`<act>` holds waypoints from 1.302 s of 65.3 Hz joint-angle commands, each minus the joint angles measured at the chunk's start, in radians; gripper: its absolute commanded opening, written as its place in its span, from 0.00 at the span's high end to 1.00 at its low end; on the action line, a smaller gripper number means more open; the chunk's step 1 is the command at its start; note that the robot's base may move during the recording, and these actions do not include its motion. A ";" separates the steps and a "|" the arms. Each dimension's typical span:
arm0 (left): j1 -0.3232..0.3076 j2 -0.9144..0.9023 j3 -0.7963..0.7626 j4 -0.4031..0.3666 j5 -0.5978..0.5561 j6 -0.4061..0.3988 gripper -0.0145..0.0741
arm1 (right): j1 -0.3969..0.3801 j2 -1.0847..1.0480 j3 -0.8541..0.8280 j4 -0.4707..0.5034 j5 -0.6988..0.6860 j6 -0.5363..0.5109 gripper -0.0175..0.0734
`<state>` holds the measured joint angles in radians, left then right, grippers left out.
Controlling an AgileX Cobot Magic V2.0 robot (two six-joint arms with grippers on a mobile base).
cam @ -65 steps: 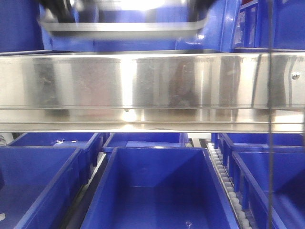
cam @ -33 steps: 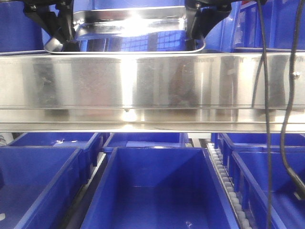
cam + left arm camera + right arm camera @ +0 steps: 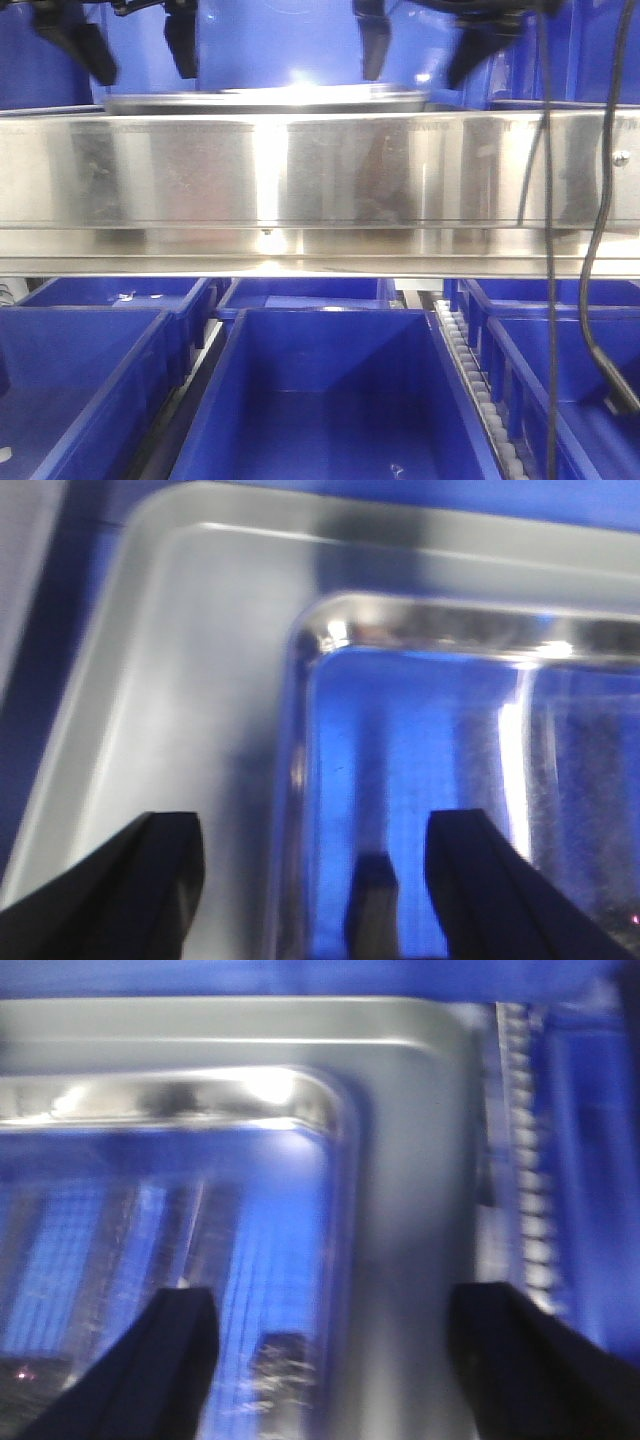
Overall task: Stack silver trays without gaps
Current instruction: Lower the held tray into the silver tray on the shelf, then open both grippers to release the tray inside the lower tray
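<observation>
Front view: polished steel shelf rail [image 3: 320, 170] blocks most of the silver trays [image 3: 265, 100] from the front; only the rim shows above it. Open air above the trays, where left gripper [image 3: 125, 45] and right gripper [image 3: 420, 45] hang spread, off the metal. Two black cables [image 3: 548, 250] dangle across the rail's right end. Below the rail, blue bins [image 3: 330, 400] sit open-topped, roller track [image 3: 480, 400] between them.
</observation>
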<state>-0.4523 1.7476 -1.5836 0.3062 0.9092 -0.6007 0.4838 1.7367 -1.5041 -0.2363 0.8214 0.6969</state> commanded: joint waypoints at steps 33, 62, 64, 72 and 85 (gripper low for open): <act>-0.003 -0.117 -0.113 0.012 0.091 -0.005 0.83 | -0.002 -0.094 -0.196 -0.012 0.150 -0.071 0.76; -0.036 -0.315 0.018 -0.074 0.000 0.101 0.83 | 0.058 -0.271 -0.074 -0.012 0.099 -0.222 0.89; -0.036 -0.329 0.050 -0.087 -0.033 0.101 0.83 | 0.067 -0.286 -0.036 -0.012 0.062 -0.222 0.89; -0.036 -0.394 0.173 -0.105 -0.150 0.101 0.83 | 0.097 -0.368 0.113 -0.012 -0.061 -0.222 0.89; -0.036 -0.526 0.386 -0.105 -0.366 0.101 0.83 | 0.111 -0.519 0.326 -0.026 -0.252 -0.229 0.89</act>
<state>-0.4814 1.2808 -1.2656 0.2067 0.6545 -0.5001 0.5930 1.2819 -1.2416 -0.2363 0.6589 0.4804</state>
